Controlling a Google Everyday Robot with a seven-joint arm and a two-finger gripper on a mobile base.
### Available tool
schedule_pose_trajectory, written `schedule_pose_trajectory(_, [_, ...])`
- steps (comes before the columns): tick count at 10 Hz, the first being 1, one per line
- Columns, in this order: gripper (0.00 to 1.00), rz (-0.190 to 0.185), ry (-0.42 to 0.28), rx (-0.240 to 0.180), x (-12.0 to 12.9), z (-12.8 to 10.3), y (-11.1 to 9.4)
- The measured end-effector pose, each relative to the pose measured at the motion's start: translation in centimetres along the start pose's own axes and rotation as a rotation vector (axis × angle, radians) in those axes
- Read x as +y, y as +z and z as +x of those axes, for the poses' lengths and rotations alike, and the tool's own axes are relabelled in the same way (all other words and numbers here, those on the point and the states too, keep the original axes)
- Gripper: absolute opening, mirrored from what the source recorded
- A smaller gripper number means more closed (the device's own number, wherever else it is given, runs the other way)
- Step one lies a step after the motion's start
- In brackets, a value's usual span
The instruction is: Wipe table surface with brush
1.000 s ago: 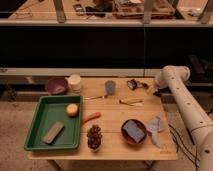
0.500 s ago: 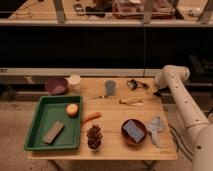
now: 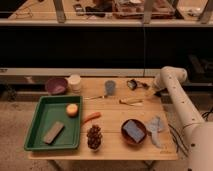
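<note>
1. The table surface (image 3: pixel 107 111) is pale wood planking. A grey cup (image 3: pixel 110 87) stands near the middle of its far edge, and every place below is given from that cup.
2. The brush (image 3: pixel 132 84) lies flat on the wood just to the picture's right of the cup, and they do not touch. Its dark round head is nearer the cup and its thin handle points away from it.
3. The gripper (image 3: pixel 158 93) is further right of the cup, beyond the brush handle and at the table's right edge. It shows only as a small dark shape under the white arm (image 3: pixel 172 85). It appears to be spread wide with nothing in it, and it looks clear of the brush.
4. A yellow-handled utensil (image 3: pixel 131 101) lies in front of the cup, slightly to the right.
5. A white container (image 3: pixel 74 82) and a purple bowl (image 3: pixel 56 85) stand to the left of the cup along the same far edge.
6. A green tray (image 3: pixel 36 131) sits in front of the cup and well to the left. It holds an orange fruit (image 3: pixel 72 109) and a tan block (image 3: pixel 53 132).
7. A carrot (image 3: pixel 91 117) and then a pine cone (image 3: pixel 94 136) lie in front of the cup, a little to the left.
8. A brown bowl (image 3: pixel 133 131) sits in front of the cup to the right, with a grey cloth (image 3: pixel 154 125) beside it.
</note>
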Motion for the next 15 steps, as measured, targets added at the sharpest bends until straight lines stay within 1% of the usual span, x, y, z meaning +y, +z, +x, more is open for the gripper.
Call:
schedule_pose_trajectory(3, [0.8,0.027,0.043,-0.015,0.5,-1.0,1.2])
schedule_pose_trajectory(5, [0.8,0.044,0.062,-0.017,0.9,-1.1,1.8])
schedule_pose_trajectory(6, [0.78,0.052,0.065,-0.016,1.0,-0.9,2.0])
schedule_pose_trajectory(7, [0.67,0.068,0.067,-0.016,1.0,-0.9,2.2])
schedule_pose_trajectory(9, [0.51,0.087,0.07,-0.017,1.0,-1.1,2.4])
schedule_pose_trajectory(10, [0.41,0.095,0.07,-0.015,0.9,-1.0,2.5])
schedule_pose_trajectory(11, [0.29,0.102,0.069,-0.01,0.9,-0.9,2.5])
schedule_pose_trajectory(13, [0.09,0.116,0.059,0.007,0.7,-0.6,2.0])
schedule_pose_trajectory(14, [0.02,0.124,0.046,0.017,0.5,-0.2,1.7])
schedule_pose_trajectory(15, [0.0,0.132,0.033,0.027,0.3,0.1,1.5])
